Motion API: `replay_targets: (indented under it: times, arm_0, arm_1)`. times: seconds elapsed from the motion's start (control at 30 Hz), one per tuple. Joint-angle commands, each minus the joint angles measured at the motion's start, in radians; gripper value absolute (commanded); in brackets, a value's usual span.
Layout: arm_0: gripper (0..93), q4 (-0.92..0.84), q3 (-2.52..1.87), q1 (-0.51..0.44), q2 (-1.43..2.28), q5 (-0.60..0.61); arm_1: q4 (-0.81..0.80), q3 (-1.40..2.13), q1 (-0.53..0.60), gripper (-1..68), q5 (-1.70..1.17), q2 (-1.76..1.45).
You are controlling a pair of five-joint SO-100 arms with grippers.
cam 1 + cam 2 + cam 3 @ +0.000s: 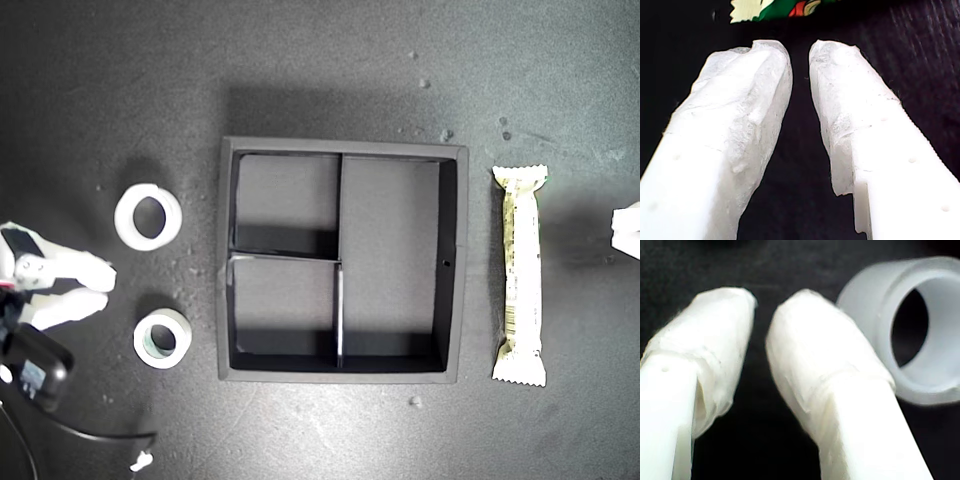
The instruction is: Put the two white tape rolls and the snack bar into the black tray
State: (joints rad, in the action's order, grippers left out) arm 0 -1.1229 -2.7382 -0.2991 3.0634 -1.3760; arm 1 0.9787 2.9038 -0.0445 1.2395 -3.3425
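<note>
Two white tape rolls lie on the dark table point(330, 60) at the exterior view's left, both outside the black tray point(342, 375). One is the wider roll point(148, 215), flat with a large hole; the other is the smaller roll point(163, 338), thicker and greenish inside, nearer the tray's lower corner in that view. They lie apart from each other and from the tray wall.

My second gripper point(103, 285) sits at the exterior view's left edge, between the two rolls and a little further out. Its jaws are spread by a narrow gap and pinch nothing. In the second wrist view my second gripper's fingertips point(805, 320) rest just beside a white roll point(920, 330) — near it, but I cannot tell if they touch, nor which roll it is.

My first gripper point(800, 50) shows in the exterior view only as a white scrap at the right edge, so I read it from its own wrist view: jaws parted, nothing between them, dark surface below and the snack bar's crimped end just ahead.

That snack bar point(521, 275) lies lengthwise just beside the tray's wall at the exterior view's right — outside it, parallel to the long compartment. All three compartments hold nothing.
</note>
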Motion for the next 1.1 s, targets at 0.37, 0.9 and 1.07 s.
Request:
replay_targets:
  times: [0.37,0.9,1.07]
  arm_0:
    - [3.5,-0.13,0.632,0.011,-0.752,0.092]
    - [5.8,-0.106,0.58,0.12,-0.759,0.117]
    - [7.6,-0.08,0.54,0.147,-0.739,0.117]
  arm_1:
    - [-0.101,-0.101,0.091,-0.2,-0.233,0.005]
    - [0.048,-0.21,0.232,-0.1,-0.581,0.008]
    - [0.078,-0.261,0.187,0.0,-0.637,0.008]
